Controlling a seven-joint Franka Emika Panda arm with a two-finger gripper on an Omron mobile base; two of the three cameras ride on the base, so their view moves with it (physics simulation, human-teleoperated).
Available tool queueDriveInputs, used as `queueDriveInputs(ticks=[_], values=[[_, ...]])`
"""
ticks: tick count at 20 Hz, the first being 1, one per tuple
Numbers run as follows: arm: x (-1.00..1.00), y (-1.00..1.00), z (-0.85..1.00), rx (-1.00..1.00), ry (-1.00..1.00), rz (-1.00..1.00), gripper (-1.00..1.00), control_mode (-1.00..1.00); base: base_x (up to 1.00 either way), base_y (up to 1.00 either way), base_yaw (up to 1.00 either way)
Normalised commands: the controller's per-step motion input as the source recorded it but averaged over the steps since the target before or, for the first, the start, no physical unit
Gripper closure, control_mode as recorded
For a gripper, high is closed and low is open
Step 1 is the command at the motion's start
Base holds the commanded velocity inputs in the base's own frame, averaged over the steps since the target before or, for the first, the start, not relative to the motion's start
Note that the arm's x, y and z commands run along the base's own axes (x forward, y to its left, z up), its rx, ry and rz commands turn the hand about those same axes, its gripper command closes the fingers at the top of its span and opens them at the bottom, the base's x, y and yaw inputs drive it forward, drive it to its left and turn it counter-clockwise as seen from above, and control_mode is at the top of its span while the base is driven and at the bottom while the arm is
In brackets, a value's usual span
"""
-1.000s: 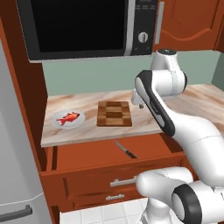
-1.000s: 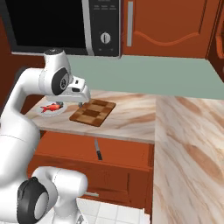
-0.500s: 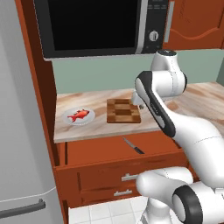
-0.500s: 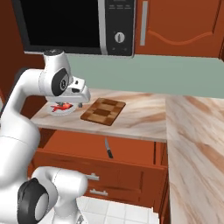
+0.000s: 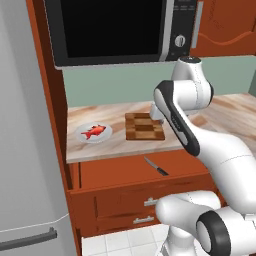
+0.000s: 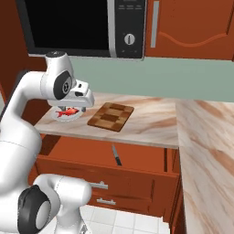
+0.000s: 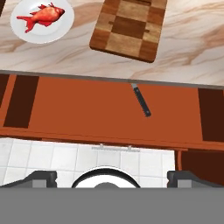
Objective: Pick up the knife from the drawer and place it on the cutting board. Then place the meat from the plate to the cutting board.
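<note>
My pincer (image 7: 112, 177) hangs high above the open drawer (image 7: 87, 113), looking straight down; its two dark tips sit at the far corners of the hand view, so the jaws stand wide and hold nothing. In the right base view the pincer (image 6: 73, 108) hovers near the tabletop's (image 6: 151, 123) front edge, over the plate side.

The knife (image 7: 142, 100) lies flat on the drawer floor, close to the tabletop edge, just below the cutting board (image 7: 130, 28). Its black handle points away from the tabletop and its thin blade tip is partly tucked under the tabletop's lip. Nothing else lies near it in the drawer.

I judge the knife to be light, stiff and slim, lying low on a flat bottom, so there is little height to grip. The blade would be slick and thin; the handle is the thicker part, and I would close across it near its middle, jaws square to its length, which means turning my wrist to match its slant.

The cutting board is bare. The meat (image 7: 40, 16) rests on the plate (image 7: 26, 34), beside the board; it looks small and uneven, probably best taken across its body.
</note>
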Motion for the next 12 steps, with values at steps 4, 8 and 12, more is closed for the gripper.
queueDriveInputs(ticks=[4, 8, 12], values=[[0.00, 0.00, 0.00, 0.00, 0.00, 0.00, -1.00, 1.00, 0.00, 0.00, 0.00], [0.00, 0.00, 0.00, 0.00, 0.00, 0.00, -1.00, 1.00, 0.00, 0.04, -0.08], [0.00, 0.00, 0.00, 0.00, 0.00, 0.00, -1.00, 1.00, -0.01, 0.29, -0.11]])
